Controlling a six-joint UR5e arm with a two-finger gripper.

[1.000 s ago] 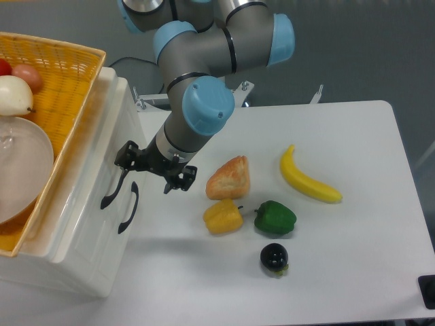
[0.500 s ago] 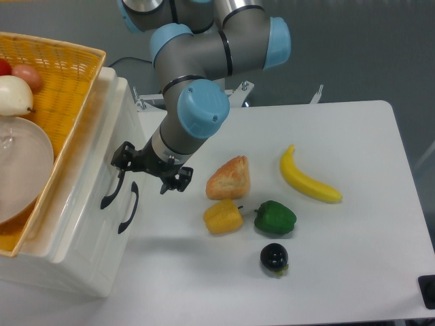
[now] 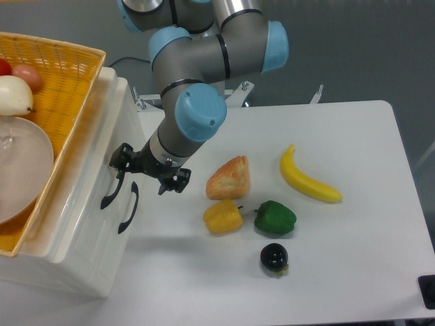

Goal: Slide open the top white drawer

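Note:
The top white drawer [image 3: 109, 139] is the upper part of the glossy cream cabinet front at the left, and it looks closed. Its curved black handle [image 3: 111, 189] is the one nearer the cabinet top. The lower drawer's handle [image 3: 128, 207] sits just to its right. My gripper [image 3: 147, 172] is open, right in front of the drawer face. One finger [image 3: 122, 157] is at the upper end of the top handle, and I cannot tell if it touches. The other finger [image 3: 174, 182] hangs over the table. Nothing is held.
A yellow wicker basket [image 3: 64, 81] with fruit and a glass bowl sits on top of the cabinet. On the white table [image 3: 353, 224] lie a bread roll [image 3: 229, 178], a yellow pepper [image 3: 222, 216], a green pepper [image 3: 275, 218], a dark round fruit [image 3: 274, 258] and a banana [image 3: 308, 177].
My gripper has moved a little to the left, closer to the drawer front and the top handle. Its jaws stay open. The drawer has not moved.

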